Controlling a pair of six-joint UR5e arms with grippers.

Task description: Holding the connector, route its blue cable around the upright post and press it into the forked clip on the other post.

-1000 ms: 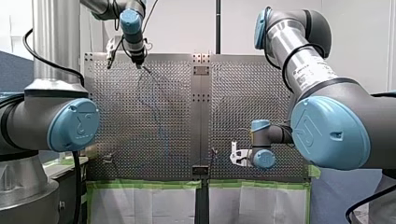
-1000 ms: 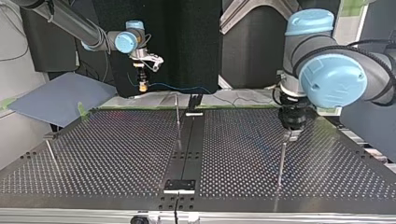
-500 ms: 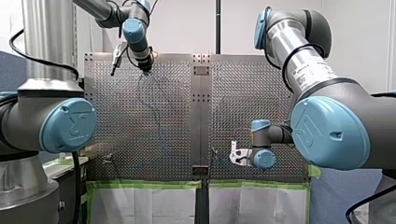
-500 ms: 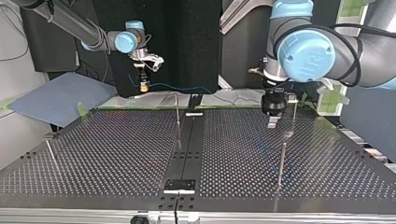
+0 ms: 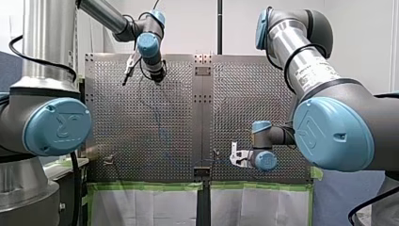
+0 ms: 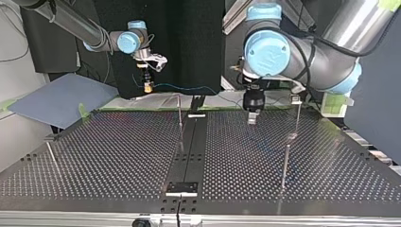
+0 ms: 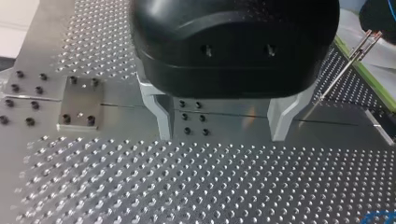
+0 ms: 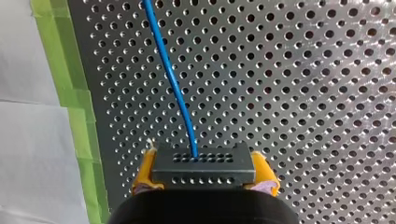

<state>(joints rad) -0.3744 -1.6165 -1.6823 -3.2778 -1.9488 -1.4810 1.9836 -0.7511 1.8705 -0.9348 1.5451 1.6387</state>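
My right gripper (image 8: 204,173) is shut on a black connector (image 8: 203,164), with its yellow pads (image 8: 144,173) on either side. The blue cable (image 8: 169,79) leaves the connector and runs ahead over the perforated plate. In the top view this gripper (image 6: 148,87) hangs above the table's far edge, and the cable (image 6: 189,87) trails toward the view's right. My left gripper (image 7: 222,133) is open, with nothing between its metal fingers (image 7: 161,116). It hovers low over the plate (image 6: 252,118), between a thin upright post (image 6: 179,112) and a post with a small clip on top (image 6: 297,100).
Another thin post (image 6: 285,163) stands nearer the top view's front right, and a slanted one (image 6: 52,155) at its left. A dark centre rail (image 6: 191,142) carries a bracket (image 6: 182,187). Green tape (image 8: 70,93) lines the table's edge.
My left arm has swung toward the top view's left, away from the clip post and nearer the centre rail. My right gripper has stayed almost still, holding the connector.
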